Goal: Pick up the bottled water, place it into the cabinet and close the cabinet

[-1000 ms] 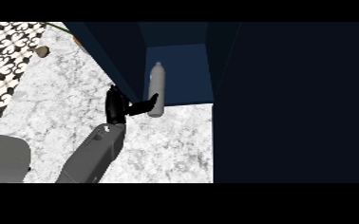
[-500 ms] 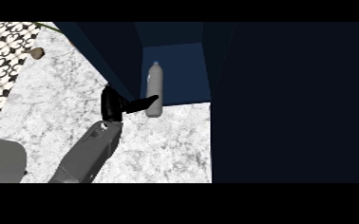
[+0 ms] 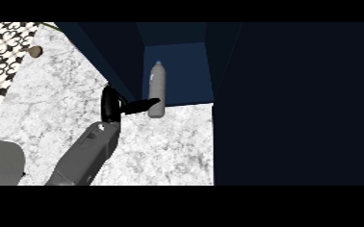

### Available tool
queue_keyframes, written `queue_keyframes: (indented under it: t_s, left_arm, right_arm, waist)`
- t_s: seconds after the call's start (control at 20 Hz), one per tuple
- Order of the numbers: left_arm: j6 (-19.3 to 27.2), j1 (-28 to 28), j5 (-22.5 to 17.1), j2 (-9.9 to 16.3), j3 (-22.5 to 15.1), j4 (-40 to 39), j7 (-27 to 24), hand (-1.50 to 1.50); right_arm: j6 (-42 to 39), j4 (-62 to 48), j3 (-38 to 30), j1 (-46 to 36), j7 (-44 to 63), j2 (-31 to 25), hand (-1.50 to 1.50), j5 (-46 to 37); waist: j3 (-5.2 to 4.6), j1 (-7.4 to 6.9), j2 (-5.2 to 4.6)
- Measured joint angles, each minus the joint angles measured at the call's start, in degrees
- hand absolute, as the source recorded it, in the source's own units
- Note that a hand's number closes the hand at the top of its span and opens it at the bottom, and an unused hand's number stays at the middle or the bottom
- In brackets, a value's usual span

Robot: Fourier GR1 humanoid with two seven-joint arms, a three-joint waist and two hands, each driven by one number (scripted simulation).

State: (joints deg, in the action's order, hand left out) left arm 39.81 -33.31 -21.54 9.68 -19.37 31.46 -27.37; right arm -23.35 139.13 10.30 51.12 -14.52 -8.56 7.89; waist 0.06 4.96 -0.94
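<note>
The bottled water [image 3: 157,87] lies on its side at the front of the cabinet [image 3: 177,72]. Its bottom sits right where the blue cabinet floor meets the white tabletop [image 3: 163,144], so it looks only partly inside. I cannot tell just how much of its base is over the edge.

One hand [image 3: 117,107] is beside the bottle, on its left. It comes in on a grey arm from the lower left, so it is most likely the left hand. Its thumb pokes out toward the bottom of the bottle and seems to touch it or nearly touch it. The other fingers point up, next to the dark cabinet wall [image 3: 99,57]. The fingers are not wrapped around the bottle, so the hand looks open and holds nothing.

The right hand does not show at all.

So the picking up looks done, and the bottle is almost put away. It may need a small push deeper in. The big job left is to shut the cabinet, which is wide open. The door on the right stands open, away from the hand.

A small round brown thing [image 3: 35,52] lies far off on the tabletop.
</note>
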Motion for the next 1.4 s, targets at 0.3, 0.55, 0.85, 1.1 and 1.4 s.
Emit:
queue_keyframes:
  t_s: [0.3,0.55,0.85,1.1,1.4]
  left_arm:
    - [-4.6,1.1,-2.0,-0.1,0.9,1.2,-1.7,-1.50]
    - [-7.2,1.2,-3.3,-0.6,1.5,1.7,-2.4,-1.50]
    - [-9.6,1.9,-4.3,-1.4,1.9,2.5,-3.3,-1.50]
    - [-13.2,4.4,-6.0,-2.5,1.6,5.0,-4.9,-1.50]
    - [-20.0,9.0,-9.1,-3.4,0.4,10.5,-7.6,-1.50]
  right_arm:
    - [-0.1,-0.1,0.4,0.2,0.1,0.1,-1.50,0.3]
    - [0.3,0.0,1.0,0.2,0.7,0.5,-1.50,0.3]
    - [0.9,0.1,1.3,0.8,1.1,0.8,-1.50,0.3]
    - [1.3,0.2,1.5,0.8,1.3,1.1,-1.50,0.2]
    - [1.9,0.2,1.9,0.7,1.9,1.4,-1.50,0.0]
  waist:
    - [-0.19,-0.62,0.09]
    - [-0.34,-1.75,0.05]
    - [-0.30,-2.81,0.30]
    - [-0.21,-3.64,0.66]
    - [-0.11,-4.15,0.93]
